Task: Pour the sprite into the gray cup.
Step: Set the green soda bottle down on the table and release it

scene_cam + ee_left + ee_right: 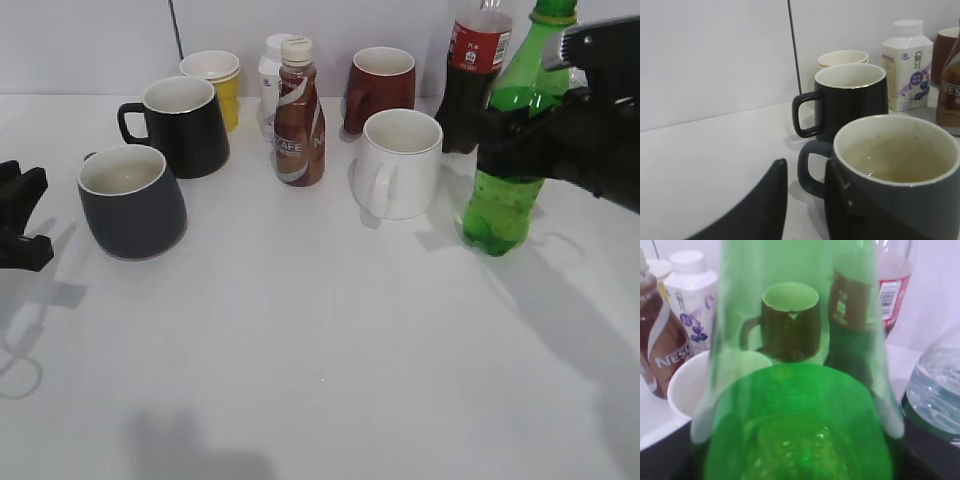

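From the exterior camera, my right claw (510, 135) is clamped around the middle of the sprite (508, 190); the bottle leans slightly, neck up and away, base on the table (320, 350), liquid filling its lower part. The gray cup (132, 200) stands upright far to the other side, just beside my left claw (20, 220), whose fingers look spread.

My left wrist camera shows the gray cup (895, 170) right before my fingertips (765, 200), with pale residue inside. Behind it stands a black mug (850, 100).

My right wrist camera fills with the sprite (795, 390), bubbles in the liquid.
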`<state>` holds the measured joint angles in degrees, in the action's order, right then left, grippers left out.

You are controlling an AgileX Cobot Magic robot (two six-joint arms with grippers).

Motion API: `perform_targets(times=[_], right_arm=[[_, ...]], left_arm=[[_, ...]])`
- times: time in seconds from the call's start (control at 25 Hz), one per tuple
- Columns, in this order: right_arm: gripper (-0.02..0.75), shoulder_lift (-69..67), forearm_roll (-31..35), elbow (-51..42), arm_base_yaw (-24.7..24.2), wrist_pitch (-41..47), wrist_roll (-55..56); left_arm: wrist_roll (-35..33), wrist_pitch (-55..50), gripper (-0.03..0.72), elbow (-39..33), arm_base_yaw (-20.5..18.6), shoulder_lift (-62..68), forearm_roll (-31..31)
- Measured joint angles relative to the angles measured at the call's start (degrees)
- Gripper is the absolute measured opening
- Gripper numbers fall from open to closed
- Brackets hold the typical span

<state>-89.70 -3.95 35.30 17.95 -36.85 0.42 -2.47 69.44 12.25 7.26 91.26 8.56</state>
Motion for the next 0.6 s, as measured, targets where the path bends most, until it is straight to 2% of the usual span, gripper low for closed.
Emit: perform_targets(times=[0.16, 0.44, 0.6], right_arm=[[0.486, 0.00, 0.00, -2.08, 0.00, -1.71, 0.00], [0.630, 0.11, 0.15, -2.81, 0.00, -8.65, -0.08], [0.652, 1.56, 0.33, -2.81, 0.00, -10.01, -0.42]], left_arm=[[0.00, 0.00, 0.212, 0.00, 0.00, 0.00, 0.00], [0.00, 0.00, 0.212, 0.00, 0.00, -0.06, 0.10], [0.00, -0.07, 0.212, 0.00, 0.00, -1.20, 0.41]])
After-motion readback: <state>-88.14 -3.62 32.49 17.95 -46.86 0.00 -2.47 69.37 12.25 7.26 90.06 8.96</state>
